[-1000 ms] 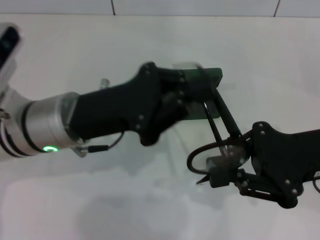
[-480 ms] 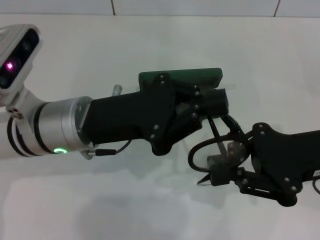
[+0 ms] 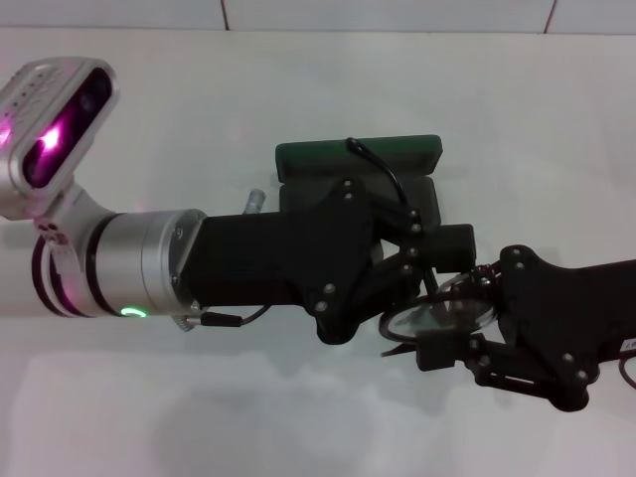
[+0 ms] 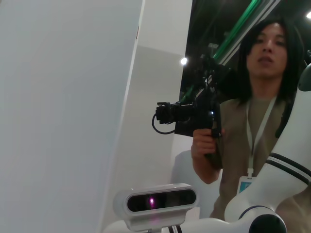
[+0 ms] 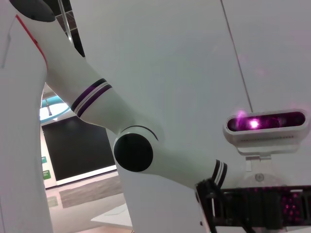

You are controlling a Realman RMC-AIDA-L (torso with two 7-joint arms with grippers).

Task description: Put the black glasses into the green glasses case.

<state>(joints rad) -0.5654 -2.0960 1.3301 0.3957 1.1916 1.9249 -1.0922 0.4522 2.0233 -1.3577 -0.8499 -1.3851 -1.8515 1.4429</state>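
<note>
The green glasses case [image 3: 358,154] stands open at the back centre of the white table in the head view, its lid raised; my left arm covers most of its base. My left gripper [image 3: 452,244] reaches over the case's front right corner, just above the glasses. My right gripper [image 3: 425,343] is shut on the black glasses [image 3: 442,314] and holds them in front of the case, lenses tilted steeply. Neither wrist view shows the case or the glasses.
The white table [image 3: 149,109] runs to a tiled wall at the back. A person holding a camera rig [image 4: 194,114] stands in the left wrist view. The right wrist view shows my white arm [image 5: 131,150] and a wall.
My left arm has moved right and nearer, so its gripper now sits beside the right gripper. The glasses have tipped only slightly in the right gripper.
</note>
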